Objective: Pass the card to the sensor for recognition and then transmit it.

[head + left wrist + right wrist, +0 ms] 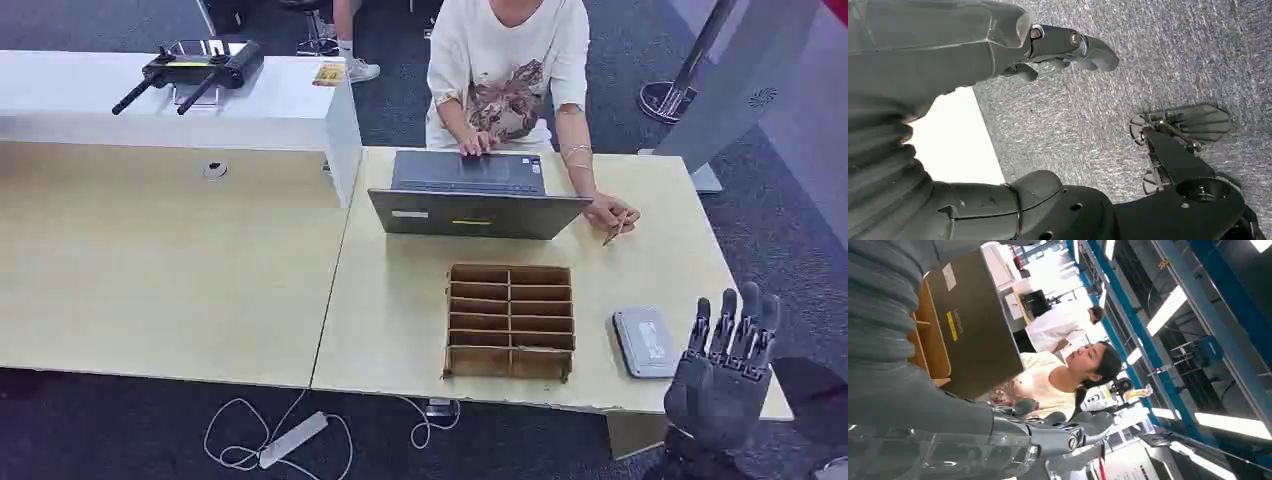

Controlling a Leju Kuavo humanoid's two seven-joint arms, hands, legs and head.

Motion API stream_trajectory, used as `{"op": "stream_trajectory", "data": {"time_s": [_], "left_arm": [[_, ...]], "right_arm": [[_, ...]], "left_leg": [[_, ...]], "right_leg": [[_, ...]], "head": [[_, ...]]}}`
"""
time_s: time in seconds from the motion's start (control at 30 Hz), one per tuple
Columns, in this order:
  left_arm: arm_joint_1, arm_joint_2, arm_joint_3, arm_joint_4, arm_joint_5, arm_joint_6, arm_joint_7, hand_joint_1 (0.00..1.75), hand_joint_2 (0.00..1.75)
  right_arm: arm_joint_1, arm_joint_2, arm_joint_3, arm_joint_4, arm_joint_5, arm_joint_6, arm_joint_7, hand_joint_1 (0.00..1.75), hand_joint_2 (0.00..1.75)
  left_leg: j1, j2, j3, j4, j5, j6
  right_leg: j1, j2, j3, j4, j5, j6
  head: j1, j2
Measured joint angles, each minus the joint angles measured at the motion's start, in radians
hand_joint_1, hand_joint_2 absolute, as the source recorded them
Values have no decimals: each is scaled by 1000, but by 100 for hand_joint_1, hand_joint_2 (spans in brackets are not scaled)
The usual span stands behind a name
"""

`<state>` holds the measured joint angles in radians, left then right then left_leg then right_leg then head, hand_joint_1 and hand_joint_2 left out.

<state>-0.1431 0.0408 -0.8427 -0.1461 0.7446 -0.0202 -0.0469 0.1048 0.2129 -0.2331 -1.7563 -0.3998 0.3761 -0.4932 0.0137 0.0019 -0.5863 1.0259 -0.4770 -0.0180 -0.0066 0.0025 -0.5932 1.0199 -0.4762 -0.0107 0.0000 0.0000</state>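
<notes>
While the right hand [722,375] stands at the table's [200,300] near right corner, fingers upright and apart and holding nothing, where is the card? (Reader)

Not certain. The person's hand [610,213], beside the laptop [470,195], holds a thin pale strip [616,232] that may be the card seen edge-on; it is too small to tell. (Legend)

And the sensor? (Reader)

Taken to be the flat grey pad [646,342], lying just beside the right hand, between it and the wooden divider box [510,322]. (Legend)

What does the step call for? (Reader)

Collecting the card, judged to be the first step and not yet done. The hand should reach forward over the pad without sweeping it, pinch the card by one short edge so that its face is left bare, then lay that face flat and low over the pad and pause before handing it on. (Legend)

The left hand [1058,50]? (Reader)

Hanging over the carpet, holding nothing; how its fingers lie cannot be told. (Legend)
</notes>
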Motion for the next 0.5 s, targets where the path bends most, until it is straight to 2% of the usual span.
{"op": "stream_trajectory", "data": {"time_s": [0.5], "left_arm": [[15, 4, 30, 0, 23, -11, -14, 0, 175]], "right_arm": [[1, 0, 0, 0, 2, 10, -3, 0, 175]], "left_leg": [[0, 0, 0, 0, 0, 0]], "right_leg": [[0, 0, 0, 0, 0, 0]], "head": [[0, 0]]}}
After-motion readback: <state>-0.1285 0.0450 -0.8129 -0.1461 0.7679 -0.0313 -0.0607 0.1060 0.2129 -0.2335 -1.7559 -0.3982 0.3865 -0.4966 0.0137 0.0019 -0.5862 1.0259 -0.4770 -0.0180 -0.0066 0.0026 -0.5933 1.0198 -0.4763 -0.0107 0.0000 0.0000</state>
